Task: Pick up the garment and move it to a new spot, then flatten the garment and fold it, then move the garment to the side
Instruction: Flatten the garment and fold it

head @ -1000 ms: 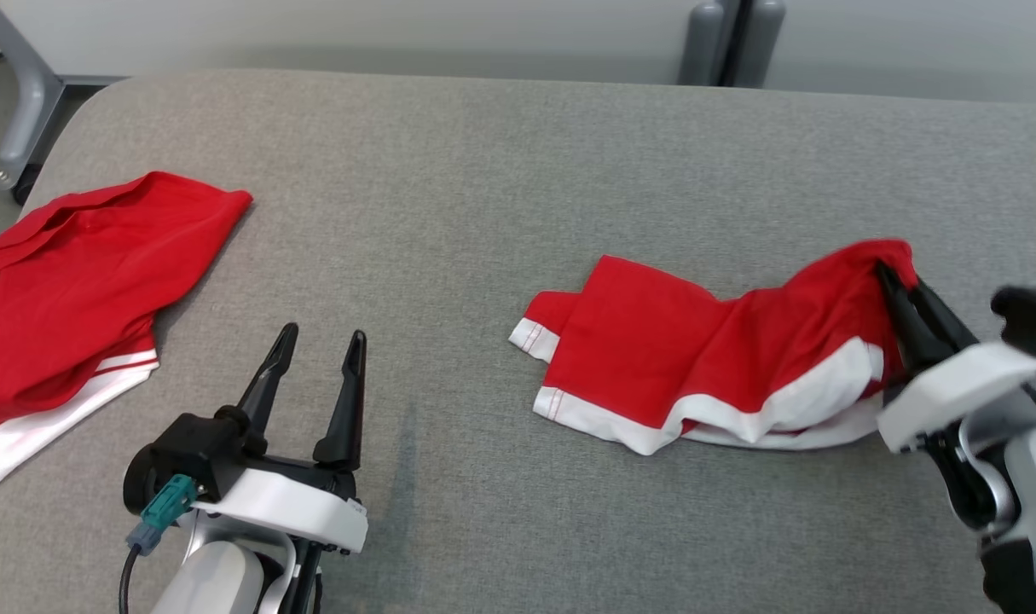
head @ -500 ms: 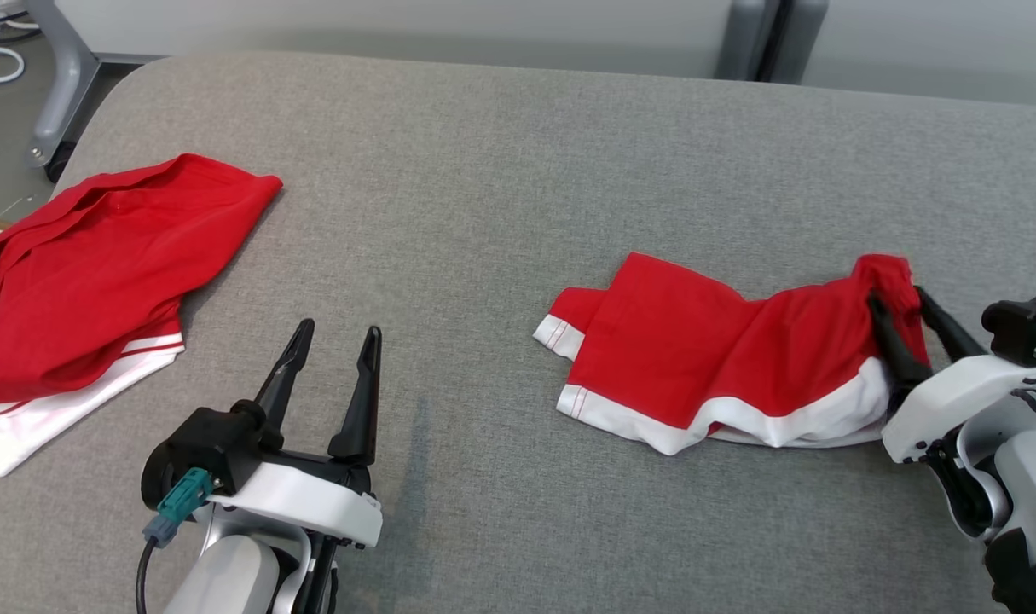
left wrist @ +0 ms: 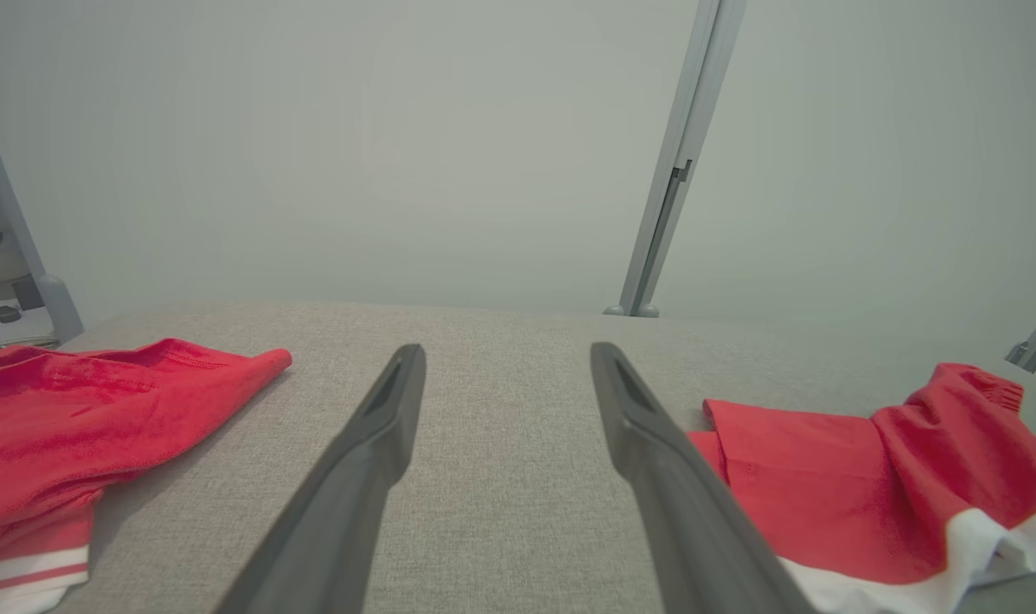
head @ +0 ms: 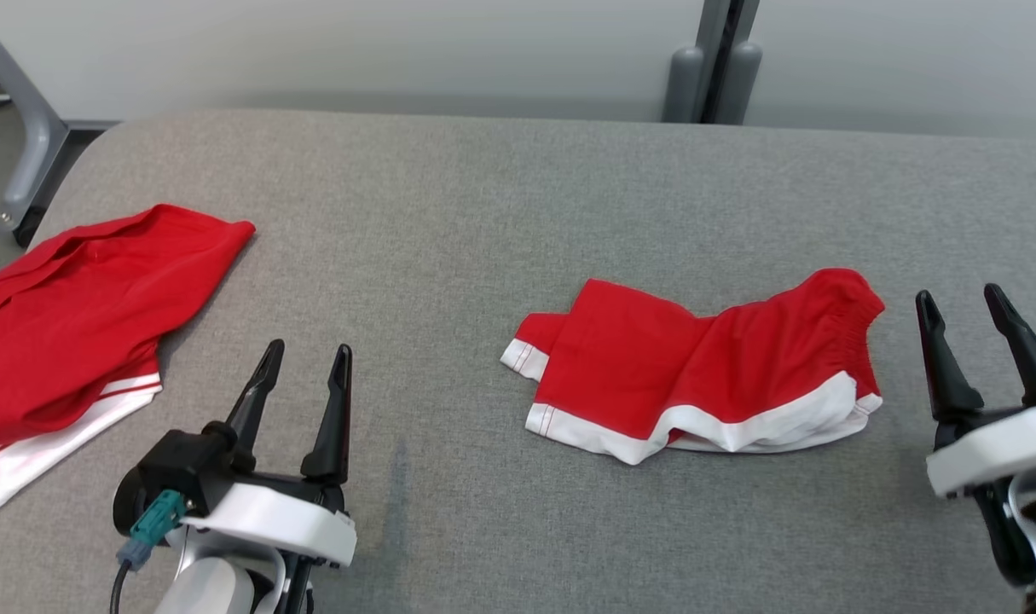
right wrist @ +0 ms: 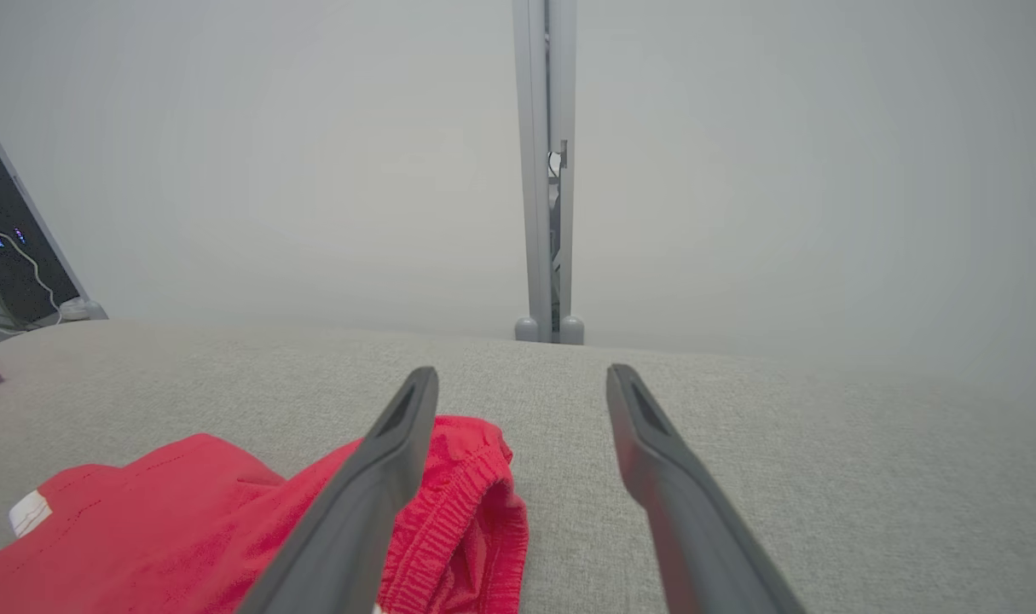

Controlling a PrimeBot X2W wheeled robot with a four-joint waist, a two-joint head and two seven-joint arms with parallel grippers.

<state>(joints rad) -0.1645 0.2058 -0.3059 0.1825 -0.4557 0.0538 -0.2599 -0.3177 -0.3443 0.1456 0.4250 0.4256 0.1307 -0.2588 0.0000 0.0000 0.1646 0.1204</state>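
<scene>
Nearest of all, the left hand is seen at the lower left, its two dark fingers spread apart with nothing but grey cloth between them. Over on the right, the right hand is likewise held wide apart and nothing is gripped; bare bench is seen between its fingers in the right wrist view.

Just inboard of that right hand, the red shorts are laid on the bench, right of centre. They are rumpled and partly doubled over, with the white hem turned toward the near edge and the gathered elastic waistband at the end nearest the right hand, close by but not touched.

Well apart, at the left edge, a second red garment with white trim is spread loosely.

Beyond the far edge, a pale wall is seen with a grey upright post, and a grey frame leg at the far left.
</scene>
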